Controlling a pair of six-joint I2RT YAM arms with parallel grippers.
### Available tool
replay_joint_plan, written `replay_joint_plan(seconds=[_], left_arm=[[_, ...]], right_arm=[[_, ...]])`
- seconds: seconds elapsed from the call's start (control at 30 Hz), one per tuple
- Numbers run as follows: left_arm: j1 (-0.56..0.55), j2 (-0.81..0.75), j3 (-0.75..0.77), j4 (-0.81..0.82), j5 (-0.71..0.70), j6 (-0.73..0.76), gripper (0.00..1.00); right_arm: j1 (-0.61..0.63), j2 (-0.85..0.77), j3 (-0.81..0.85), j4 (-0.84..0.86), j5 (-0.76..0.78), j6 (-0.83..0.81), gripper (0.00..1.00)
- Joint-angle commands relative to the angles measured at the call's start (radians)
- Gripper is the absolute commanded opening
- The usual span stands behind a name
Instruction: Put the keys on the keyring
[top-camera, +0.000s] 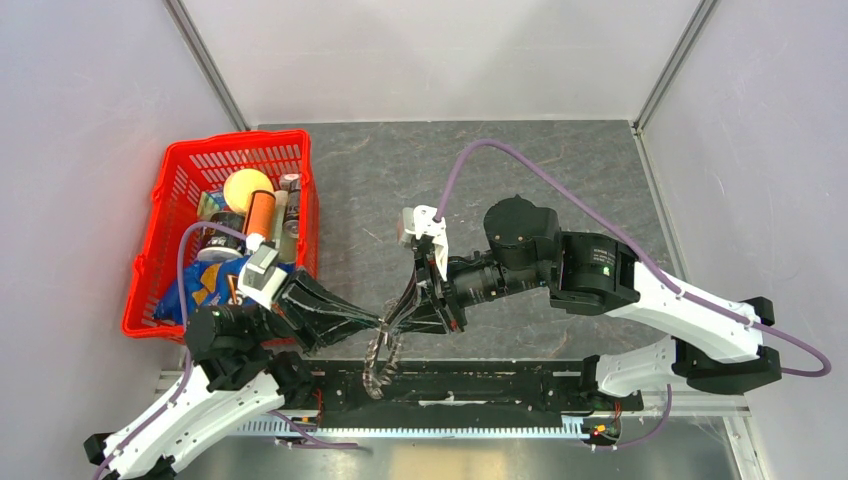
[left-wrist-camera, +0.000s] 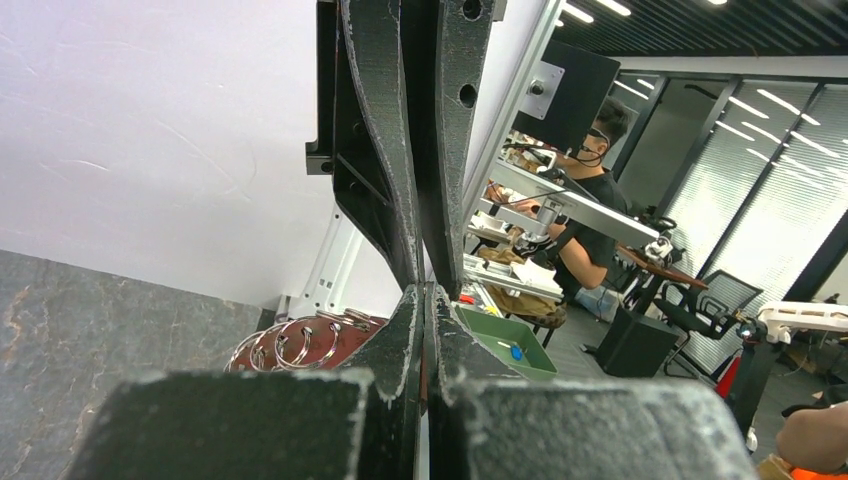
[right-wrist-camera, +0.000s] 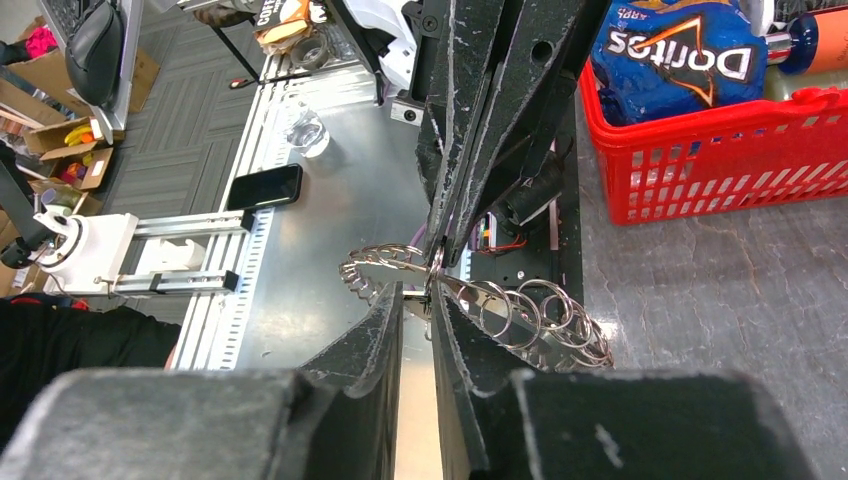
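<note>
From above, the keyring (top-camera: 380, 362) hangs right of the red plastic basket (top-camera: 165, 180) and nearer you than its front corner, over the near edge of the desk (top-camera: 560, 160). There it reads only as a dangling silvery strand. Your right wrist camera resolves it into a chain of thin, shiny wire split rings, overlapping like a loose coil.

That same view shows the left gripper (top-camera: 375, 322) with its rough black tapered jaws pressed fully together, pinching the ring wire at their tips. The left wrist view confirms there is no gap between them, with rings lying just to one side.

The right gripper (right-wrist-camera: 417, 295) has its jaws nearly closed, with a thin slit of light between them and the tips on either side of the wire. You cannot tell whether they grip it. The small key cannot be made out at the pinch.

The basket's slotted wall holds a crinkled blue Doritos bag (right-wrist-camera: 680, 50).
</note>
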Motion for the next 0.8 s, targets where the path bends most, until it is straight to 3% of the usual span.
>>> replay_joint_plan(seconds=[0.0,0.23,0.57,0.63,0.77], left_arm=[[0.0,-0.005,-0.003,0.086,-0.044,-0.036,0.02],[-0.001,-0.005,-0.008,0.095,-0.044,-0.041,0.02],[0.0,-0.011,-0.013,0.096,-0.045,-0.042,0.02],[0.0,-0.014,-0.013,0.096,-0.047,-0.042,0.02],[0.0,-0.019,-0.014,0.095,-0.051,-0.041,0.02]], right_arm=[[0.002,0.013,-0.006,0.051,0.016,0.013,0.22],[0.001,0.008,-0.018,0.067,0.067,0.018,0.2],[0.002,0.001,-0.036,0.089,0.107,0.034,0.32],[0.001,-0.001,-0.039,0.093,0.104,0.037,0.31],[0.002,-0.001,-0.04,0.1,0.092,0.042,0.17]])
